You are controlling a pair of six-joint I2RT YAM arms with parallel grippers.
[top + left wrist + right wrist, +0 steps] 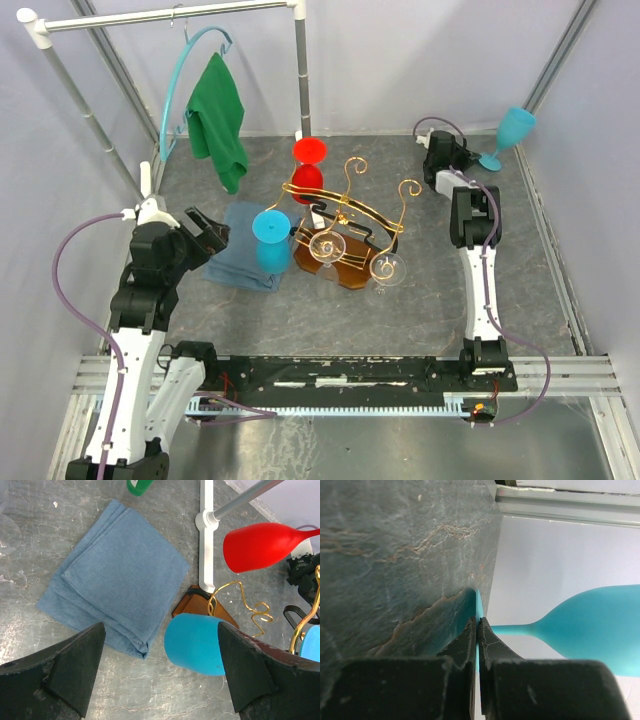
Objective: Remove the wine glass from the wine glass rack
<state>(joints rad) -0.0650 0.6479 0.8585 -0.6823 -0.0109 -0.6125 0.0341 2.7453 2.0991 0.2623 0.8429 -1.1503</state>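
Observation:
The wine glass rack (345, 212) is a gold wire frame on a brown wooden base (338, 268) at the table's middle. A red glass (308, 165), a blue glass (271, 238) and two clear glasses (327, 246) hang upside down from it. My right gripper (462, 158) is at the far right, shut on the thin foot (478, 605) of a teal wine glass (511, 133). The foot's edge touches the table, and the teal bowl (600, 625) leans away. My left gripper (205, 232) is open and empty, left of the blue glass (195, 642).
A folded blue cloth (243, 258) lies between my left gripper and the rack. A white-and-grey clothes rail (170, 18) at the back left carries a green cloth (218, 120) on a blue hanger. Its white foot (206, 535) lies near the rack. Grey walls close in the sides.

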